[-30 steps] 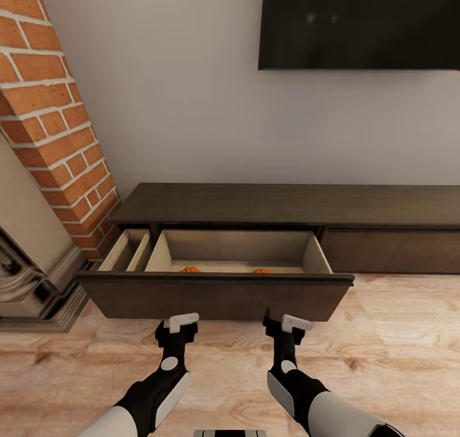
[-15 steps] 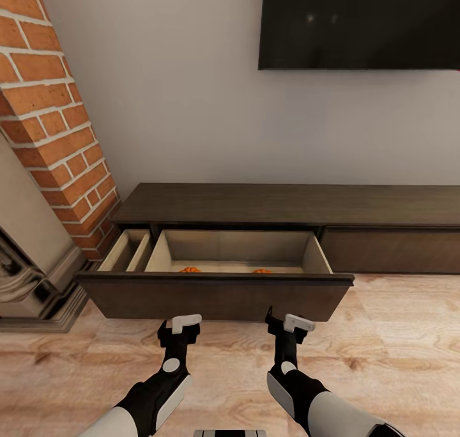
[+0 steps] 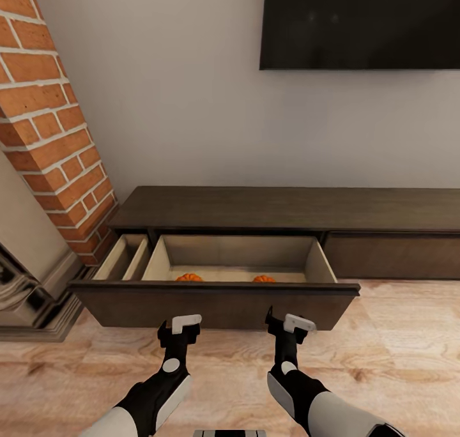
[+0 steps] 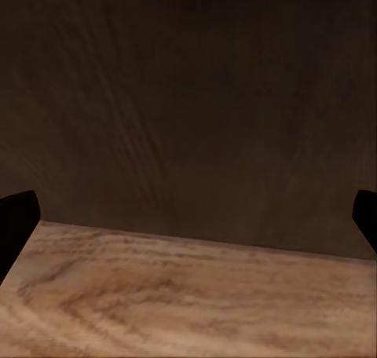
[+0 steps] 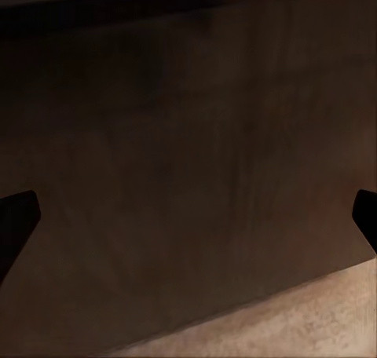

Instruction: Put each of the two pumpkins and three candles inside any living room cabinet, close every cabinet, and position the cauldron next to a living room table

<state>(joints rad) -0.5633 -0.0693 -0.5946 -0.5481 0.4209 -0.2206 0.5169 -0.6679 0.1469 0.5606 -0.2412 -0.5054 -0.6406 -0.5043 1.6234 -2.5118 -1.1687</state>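
Nearer cabinet [image 3: 287,208], both arms outstretched

Two arms in glossy white shells at the forearms, narrowing to black wrist housings; a small round grey-white disc set on each black wrist; left gripper [image 3: 178,326] and right gripper [image 3: 289,322] black, each topped by a pale grey-white block; dark, blunt fingertips [image 4: 16,217] at the wrist views' edges.

Head view above cabinet [image 3: 287,207]; wrist views close against its front.
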